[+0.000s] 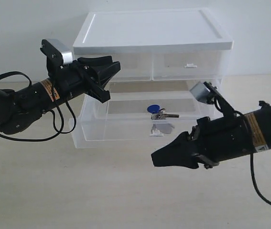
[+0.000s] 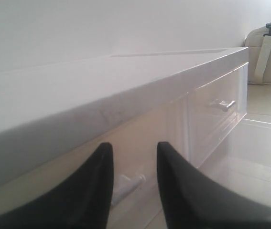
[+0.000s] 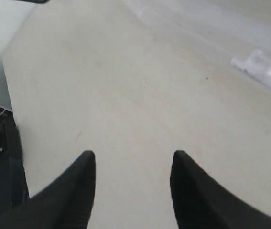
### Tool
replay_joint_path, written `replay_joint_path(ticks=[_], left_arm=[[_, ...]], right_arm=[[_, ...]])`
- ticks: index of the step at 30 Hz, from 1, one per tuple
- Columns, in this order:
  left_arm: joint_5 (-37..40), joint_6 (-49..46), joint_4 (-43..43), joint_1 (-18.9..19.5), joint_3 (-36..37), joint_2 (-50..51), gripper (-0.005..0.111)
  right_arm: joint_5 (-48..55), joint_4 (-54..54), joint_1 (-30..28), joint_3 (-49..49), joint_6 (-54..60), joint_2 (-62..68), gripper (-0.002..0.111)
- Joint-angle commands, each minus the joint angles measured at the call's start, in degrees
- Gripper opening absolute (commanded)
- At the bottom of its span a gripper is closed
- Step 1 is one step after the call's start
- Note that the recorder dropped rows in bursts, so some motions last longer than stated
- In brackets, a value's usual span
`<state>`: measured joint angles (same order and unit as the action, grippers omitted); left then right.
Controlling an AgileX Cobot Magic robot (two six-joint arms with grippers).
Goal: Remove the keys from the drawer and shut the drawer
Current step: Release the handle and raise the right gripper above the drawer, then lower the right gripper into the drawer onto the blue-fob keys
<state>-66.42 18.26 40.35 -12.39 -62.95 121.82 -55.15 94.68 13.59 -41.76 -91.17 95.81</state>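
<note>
Exterior view: the drawer (image 1: 97, 136), wide and of clear translucent plastic, is seen pulled out from under a glossy white cabinet (image 1: 149, 33). The keys (image 1: 161, 114) are found lying on its floor, near the middle, silver-grey metal with a blue oval fob (image 1: 152, 109), touched by neither arm. The left gripper (image 1: 113, 82) is held up at the upper left drawer (image 1: 125, 67), black tapered fingers spread apart; in the left wrist view a small white knob (image 2: 128, 183) is framed between them. The right gripper (image 1: 157, 160) is held low over the matt beige table (image 1: 102, 200), in front of the drawer and clear of it; its pointed fingers are shown apart in the right wrist view. The drawer's little white handle (image 3: 262, 69) is caught there too, blurred.
</note>
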Motion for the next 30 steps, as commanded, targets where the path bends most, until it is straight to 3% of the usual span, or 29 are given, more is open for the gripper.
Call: replay_joint_path(ticks=[1, 3, 8, 11, 15, 18, 24, 27, 30], left_arm=[[3.14, -0.14, -4.94, 0.49, -0.69, -0.47, 0.031], [3.11, -0.46, -4.94, 0.49, -0.69, -0.47, 0.031], [3.27, -0.61, -4.94, 0.49, -0.69, -0.47, 0.031], [3.50, -0.61, -4.94, 0.49, -0.69, -0.47, 0.031], [4.33, -0.61, -4.94, 0.49, -0.69, -0.47, 0.031], [5.12, -0.61, -4.94, 0.49, -0.69, -0.47, 0.031], [5.12, -0.61, -4.94, 0.49, -0.69, -0.47, 0.031], [5.61, -0.61, -4.94, 0.49, -1.06, -0.47, 0.031], [6.33, -0.61, -4.94, 0.49, -1.25, -0.47, 0.031]], right_arm=[[1.53, 0.40, -0.42, -0.95, -1.13, -9.54, 0.044], [7.03, 0.30, -0.42, -2.42, -1.24, -14.08, 0.044], [36.53, 5.11, 3.33, -8.25, -2.10, -20.76, 0.045], [38.11, 5.26, 5.20, -12.10, -6.50, -19.12, 0.048], [37.62, 5.26, 6.78, -16.39, -6.43, -13.62, 0.068], [38.53, 5.26, 7.09, -19.48, -3.27, -8.50, 0.069], [63.26, 5.26, 12.51, -23.50, 5.52, -2.62, 0.064], [71.67, -6.84, 15.40, -24.36, 17.64, -0.81, 0.062], [82.20, -35.21, 16.91, -28.48, 45.52, 1.52, 0.062]])
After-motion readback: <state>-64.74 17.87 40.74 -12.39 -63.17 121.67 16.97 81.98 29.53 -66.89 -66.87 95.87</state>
